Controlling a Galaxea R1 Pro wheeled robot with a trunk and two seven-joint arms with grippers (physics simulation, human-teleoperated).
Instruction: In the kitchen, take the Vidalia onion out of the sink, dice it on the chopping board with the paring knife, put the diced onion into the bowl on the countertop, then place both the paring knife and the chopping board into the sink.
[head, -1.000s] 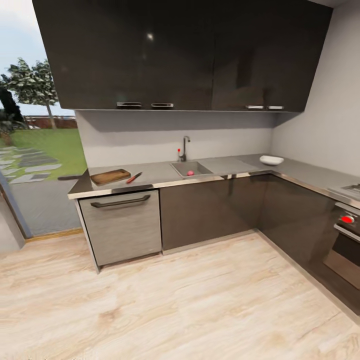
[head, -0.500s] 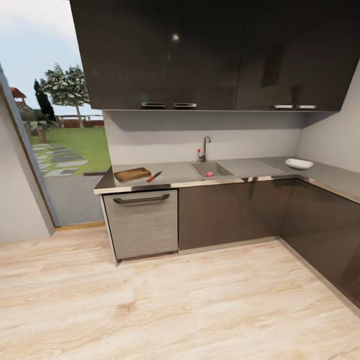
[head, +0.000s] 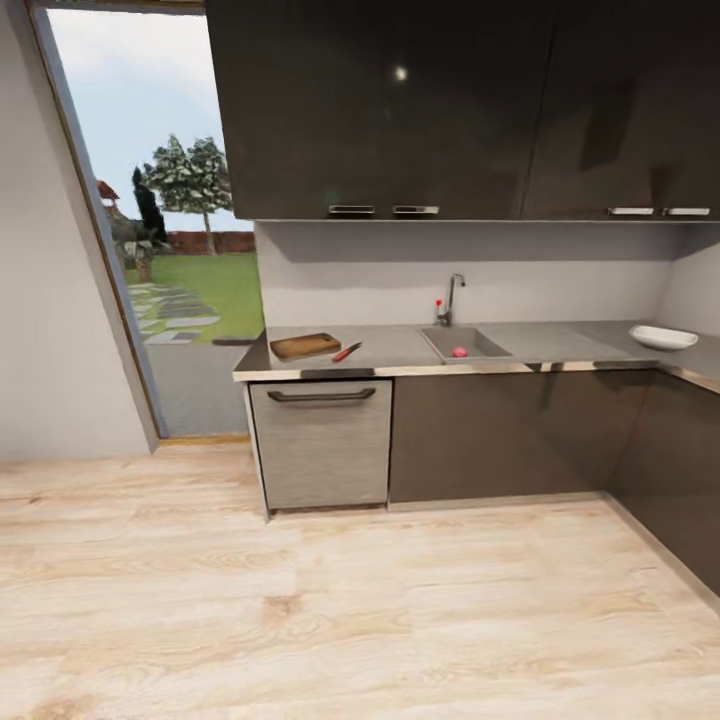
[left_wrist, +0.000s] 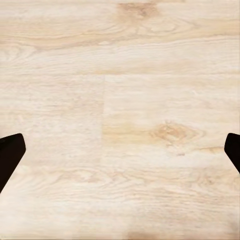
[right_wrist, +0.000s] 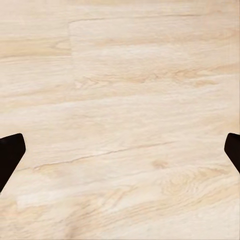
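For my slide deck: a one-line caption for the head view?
Kitchen from afar: onion in sink, board and knife on countertop, bowl at right.

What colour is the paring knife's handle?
Red-orange; the paring knife shows best in the head view, beside the chopping board.

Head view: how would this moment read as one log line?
phase: approaching | pink-red round onion: in steel sink | red-handled knife: beside brown wooden board | both grippers: open, empty

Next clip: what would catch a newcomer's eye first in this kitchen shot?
The bright garden doorway at the left. Then the grey countertop, where a chopping board and red-handled paring knife lie left of the sink, which holds the pink Vidalia onion.
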